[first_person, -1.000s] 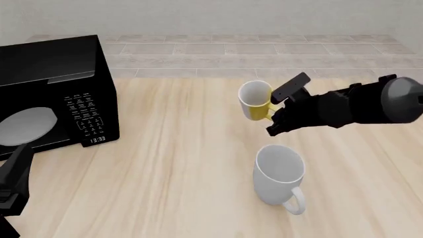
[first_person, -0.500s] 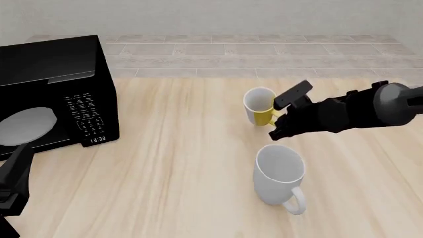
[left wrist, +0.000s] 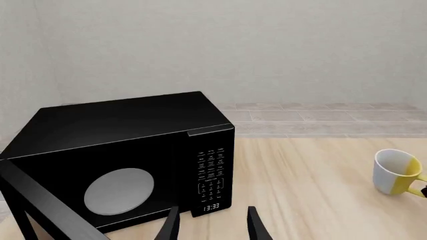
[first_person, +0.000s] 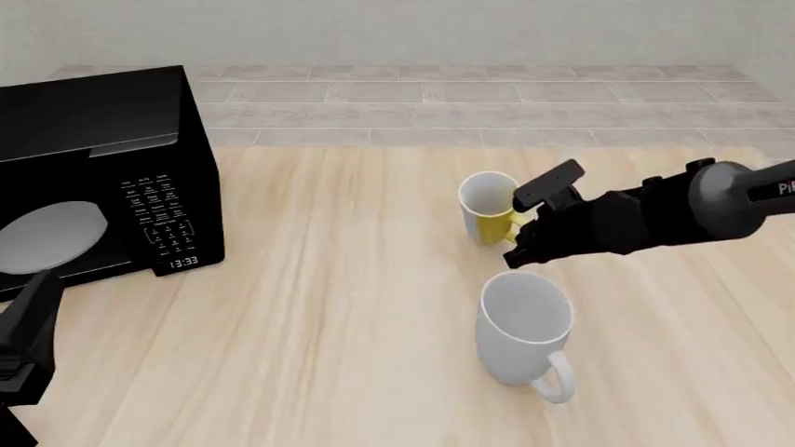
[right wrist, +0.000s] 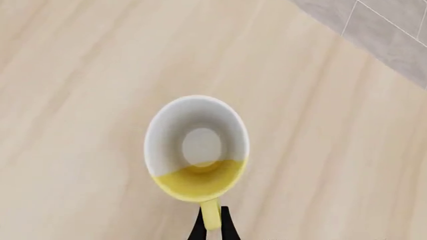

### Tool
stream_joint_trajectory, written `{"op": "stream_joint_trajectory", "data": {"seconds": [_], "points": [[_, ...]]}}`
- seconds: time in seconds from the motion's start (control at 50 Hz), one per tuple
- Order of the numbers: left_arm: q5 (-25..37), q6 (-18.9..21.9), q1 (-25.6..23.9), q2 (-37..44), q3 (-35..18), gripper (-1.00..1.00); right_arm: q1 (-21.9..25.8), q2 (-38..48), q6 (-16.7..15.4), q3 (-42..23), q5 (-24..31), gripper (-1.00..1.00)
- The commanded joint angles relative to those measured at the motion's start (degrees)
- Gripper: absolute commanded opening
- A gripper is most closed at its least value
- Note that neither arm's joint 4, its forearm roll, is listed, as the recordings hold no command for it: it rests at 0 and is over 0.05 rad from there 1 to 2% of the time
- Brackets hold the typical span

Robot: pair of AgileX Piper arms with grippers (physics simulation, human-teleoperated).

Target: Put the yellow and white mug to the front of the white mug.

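Note:
The yellow and white mug (first_person: 487, 207) stands upright on the wooden table (first_person: 323, 307), just behind the larger white mug (first_person: 524, 326). My right gripper (first_person: 511, 231) comes in from the right and is shut on the small mug's yellow handle (right wrist: 211, 214). The right wrist view looks straight down into that mug (right wrist: 197, 147), with the gripper (right wrist: 211, 227) pinching the handle between its thin dark fingers. My left gripper (left wrist: 212, 231) is open with nothing between its fingers, and the left arm (first_person: 25, 340) rests at the near left edge, far from both mugs.
A black microwave (first_person: 106, 177) stands at the left of the table, a round pale plate (left wrist: 120, 187) showing in its front. A grey tiled strip (first_person: 472, 93) and a wall lie beyond the table's far edge.
My right gripper has carried the yellow and white mug downward and slightly nearer, from above the table to the surface behind the white mug. The left arm has not moved.

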Motion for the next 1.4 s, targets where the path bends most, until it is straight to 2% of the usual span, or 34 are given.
{"op": "stream_joint_trajectory", "data": {"seconds": [0.02, 0.34, 0.36, 0.96, 1.4], "points": [[0.0, 0.02, -0.01, 0.01, 0.0, 1.0, 0.15, 1.26, 0.77, -0.18, -0.45, -1.0], [0.0, 0.01, 0.0, 0.01, 0.0, 1.0, -0.01, 1.72, 0.72, 0.07, -0.94, -1.0], [0.01, -0.01, 0.0, -0.01, 0.0, 1.0, 0.11, 1.63, 0.86, 0.11, -0.92, 1.0], [-0.01, 0.01, 0.0, 0.01, 0.0, 1.0, -0.72, -6.44, -0.66, 1.15, 1.6, 1.0], [0.01, 0.0, 0.01, -0.01, 0.0, 1.0, 1.15, -20.5, -0.06, 6.89, 3.06, 1.0]]}}
